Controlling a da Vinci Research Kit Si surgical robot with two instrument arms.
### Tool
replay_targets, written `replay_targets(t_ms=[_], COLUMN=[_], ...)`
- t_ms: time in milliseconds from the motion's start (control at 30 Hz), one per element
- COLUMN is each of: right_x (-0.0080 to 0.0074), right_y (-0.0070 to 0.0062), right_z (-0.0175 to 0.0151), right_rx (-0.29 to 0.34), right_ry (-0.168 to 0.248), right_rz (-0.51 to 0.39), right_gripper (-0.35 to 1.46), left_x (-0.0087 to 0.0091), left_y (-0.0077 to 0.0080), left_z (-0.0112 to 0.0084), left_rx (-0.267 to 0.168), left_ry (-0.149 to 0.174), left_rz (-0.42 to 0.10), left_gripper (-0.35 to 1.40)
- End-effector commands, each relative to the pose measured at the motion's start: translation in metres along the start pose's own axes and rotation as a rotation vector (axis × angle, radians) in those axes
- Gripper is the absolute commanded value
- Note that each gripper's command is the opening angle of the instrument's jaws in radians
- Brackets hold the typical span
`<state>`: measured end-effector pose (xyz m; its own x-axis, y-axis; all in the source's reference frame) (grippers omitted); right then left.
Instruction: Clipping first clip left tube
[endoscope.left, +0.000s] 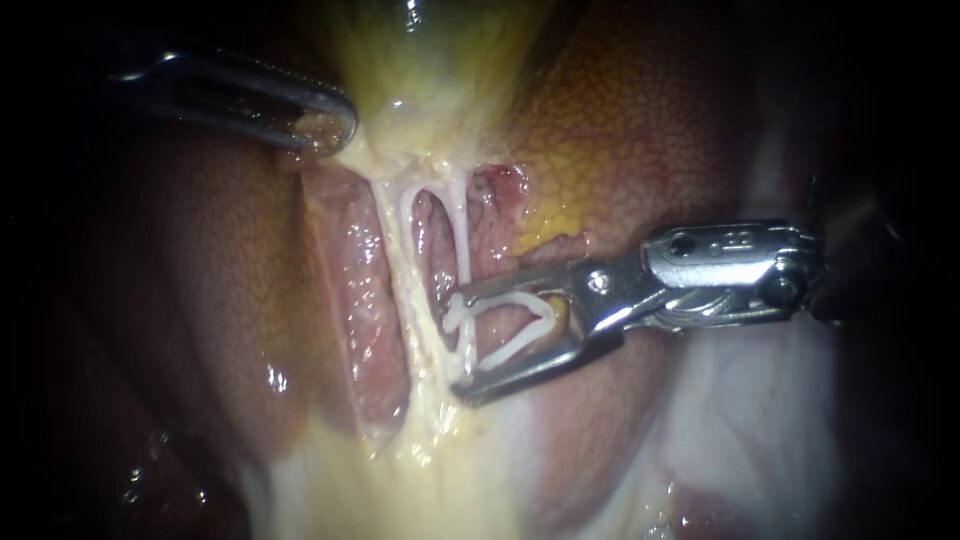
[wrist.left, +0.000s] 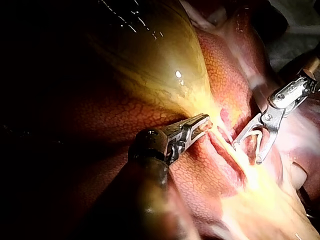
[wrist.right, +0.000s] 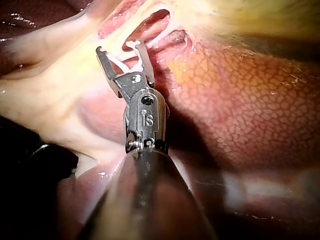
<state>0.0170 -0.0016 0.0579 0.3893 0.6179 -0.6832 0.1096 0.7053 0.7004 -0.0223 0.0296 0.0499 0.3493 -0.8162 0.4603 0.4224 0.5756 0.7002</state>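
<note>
The right instrument (endoscope.left: 462, 348) enters from the right of the frame. The jaws of its end effector stand wide apart and carry an open white clip (endoscope.left: 512, 345) seated between them. The clip's mouth faces left and reaches the pale strands at mid-frame, where the left tube (endoscope.left: 400, 250) and the right tube (endoscope.left: 464, 235) run down side by side and meet. Which tube lies inside the clip cannot be told. In the right wrist view the same instrument (wrist.right: 119, 48) shows the clip (wrist.right: 120, 62) spread, its tips against the strands ahead.

In the upper left the left instrument (endoscope.left: 322, 125) has its end effector closed on the yellow gallbladder (endoscope.left: 430, 60), which is stretched taut. Mottled liver (endoscope.left: 640, 130) lies behind, at the upper right.
</note>
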Motion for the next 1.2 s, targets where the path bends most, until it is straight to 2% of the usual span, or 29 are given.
replay_targets(t_ms=[33,300,733,1200], right_x=[0.0000,0.0000,0.0007,0.0007], right_y=[0.0002,0.0017,0.0024,0.0028], right_z=[-0.0001,0.0003,0.0021,0.0038], right_rx=[0.000,0.025,0.136,0.296], right_ry=[0.000,0.009,0.053,0.149], right_rz=[0.000,0.010,0.037,0.091], right_gripper=[0.51,0.51,0.51,0.50], left_x=[0.0000,-0.0001,-0.0001,-0.0001], left_y=[0.0000,0.0000,0.0000,0.0000], left_z=[0.0000,0.0002,0.0002,0.0002], left_rx=[-0.001,-0.002,-0.002,-0.002], left_ry=[0.000,0.000,-0.001,-0.001], left_rz=[0.000,0.000,0.000,-0.001], left_gripper=[-0.35,-0.35,-0.35,-0.35])
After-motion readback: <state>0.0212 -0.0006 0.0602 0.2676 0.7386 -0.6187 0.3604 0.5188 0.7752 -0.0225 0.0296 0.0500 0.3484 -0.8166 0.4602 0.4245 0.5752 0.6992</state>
